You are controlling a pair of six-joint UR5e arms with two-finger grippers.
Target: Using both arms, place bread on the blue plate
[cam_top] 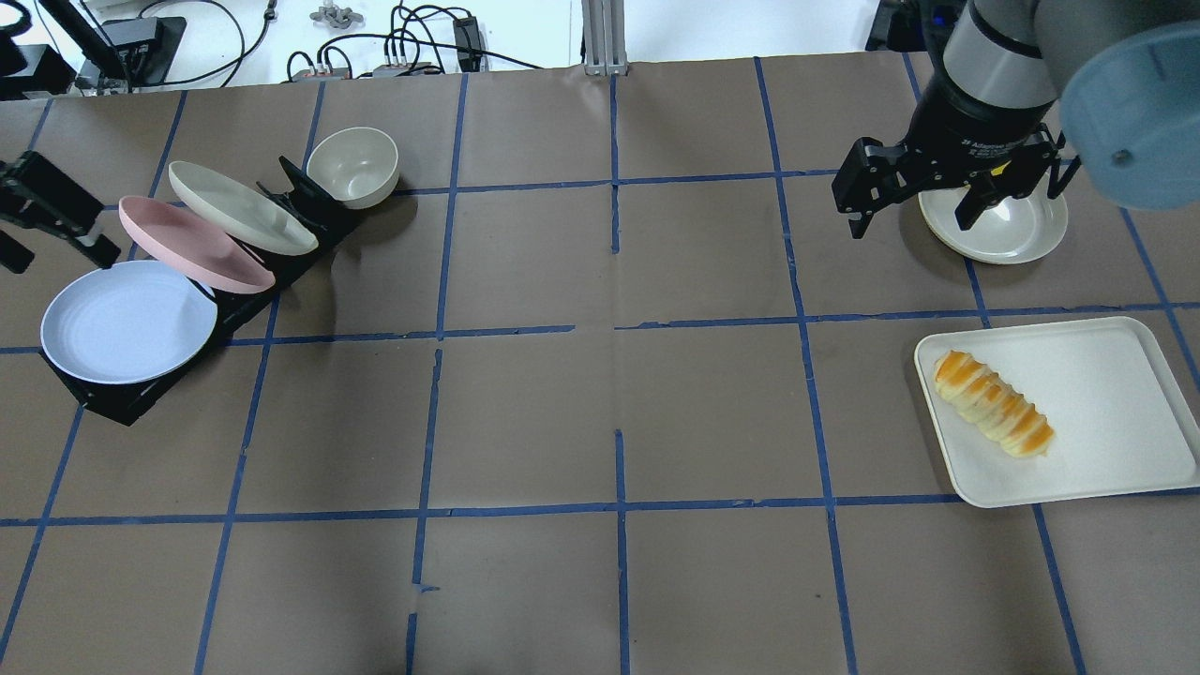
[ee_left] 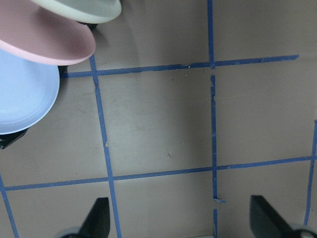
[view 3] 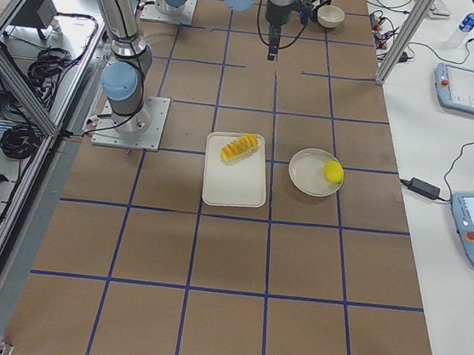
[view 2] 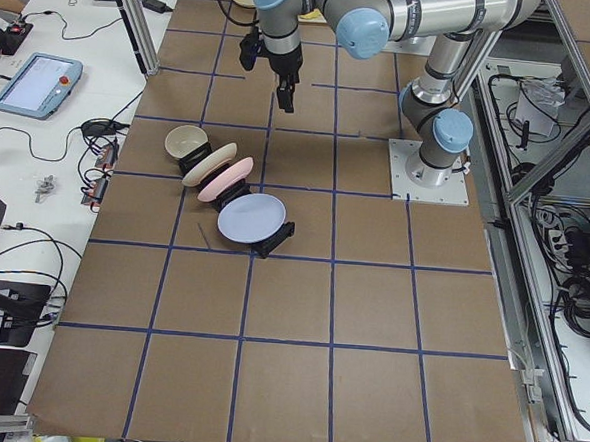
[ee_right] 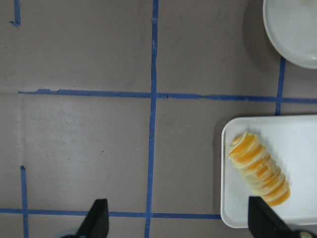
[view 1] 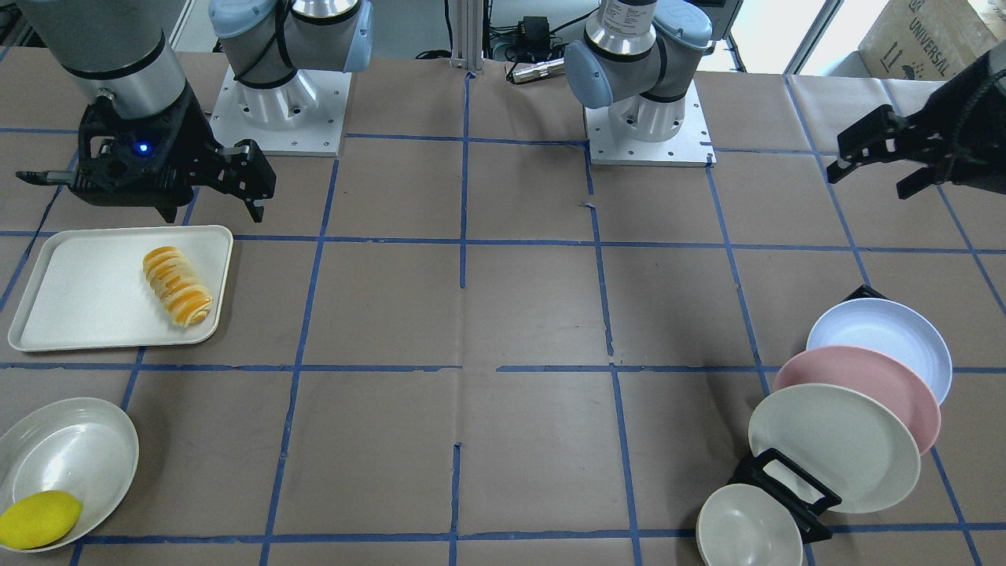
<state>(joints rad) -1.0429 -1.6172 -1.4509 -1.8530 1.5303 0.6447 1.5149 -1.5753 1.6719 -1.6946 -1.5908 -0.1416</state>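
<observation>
The bread point(view 1: 177, 284), an orange and cream striped roll, lies on a white tray point(view 1: 71, 291); it also shows in the overhead view point(cam_top: 994, 403) and the right wrist view point(ee_right: 259, 168). My right gripper point(cam_top: 923, 202) is open and empty, above the table beside the tray's far end. The blue plate point(cam_top: 127, 322) leans at the front of a black rack point(cam_top: 122, 398), also in the front view point(view 1: 880, 334) and the left wrist view point(ee_left: 20, 99). My left gripper point(view 1: 872, 169) is open and empty, raised beside the rack.
A pink plate point(cam_top: 192, 244), a cream plate point(cam_top: 239, 206) and a small bowl point(cam_top: 354, 167) stand in the same rack behind the blue plate. A shallow cream dish point(view 1: 71, 456) with a yellow lemon point(view 1: 39, 519) sits beyond the tray. Brown paper with blue tape lines covers the table.
</observation>
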